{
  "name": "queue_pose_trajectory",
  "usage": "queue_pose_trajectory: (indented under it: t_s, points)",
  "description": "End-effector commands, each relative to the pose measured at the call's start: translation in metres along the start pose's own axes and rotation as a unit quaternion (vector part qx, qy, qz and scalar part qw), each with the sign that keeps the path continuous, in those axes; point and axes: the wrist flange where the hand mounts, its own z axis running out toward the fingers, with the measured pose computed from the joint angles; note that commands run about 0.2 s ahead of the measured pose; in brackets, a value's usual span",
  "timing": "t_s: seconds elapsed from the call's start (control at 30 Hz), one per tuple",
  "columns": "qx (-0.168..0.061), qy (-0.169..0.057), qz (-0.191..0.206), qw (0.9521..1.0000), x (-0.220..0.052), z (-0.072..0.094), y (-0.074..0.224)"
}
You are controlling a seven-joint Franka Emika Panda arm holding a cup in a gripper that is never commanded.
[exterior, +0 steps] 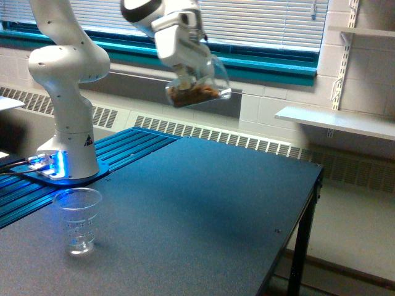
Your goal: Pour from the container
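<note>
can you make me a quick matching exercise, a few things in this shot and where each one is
Things:
1. container
2. empty cup
3. arm base
4. white shelf

Places:
A. standing on the table, near corner
B. on the wall, at the exterior view's right
C. tilted in the pincer, high above the table
D. on the blue ridged platform

Pairs: 1-C, 2-A, 3-D, 4-B

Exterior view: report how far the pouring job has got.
Done: the hand has the small clear rounded plastic container gripped and lifted, brown pieces inside. In hand: it hangs tilted high over the dark table, well to the exterior view's right of the taller clear ridged plastic cup. Left: bring it above that cup and pour; the cup looks empty.
</note>
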Motion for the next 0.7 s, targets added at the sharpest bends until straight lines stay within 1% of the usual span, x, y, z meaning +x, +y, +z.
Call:
queue_pose_trajectory:
  t_s: [0.03, 0.23, 0.4, 0.57, 0.7]
  points:
    - [-0.022, 0.001, 0.053, 0.9984, 0.006, 0.004, 0.042]
    - [-0.039, -0.007, 0.068, 0.9969, -0.003, 0.01, 0.07]
    - [-0.046, -0.012, 0.083, 0.9954, -0.008, 0.013, 0.088]
    - [-0.057, -0.019, 0.099, 0.9933, -0.014, 0.019, 0.11]
    - [-0.071, -0.025, 0.105, 0.9916, -0.02, 0.026, 0.129]
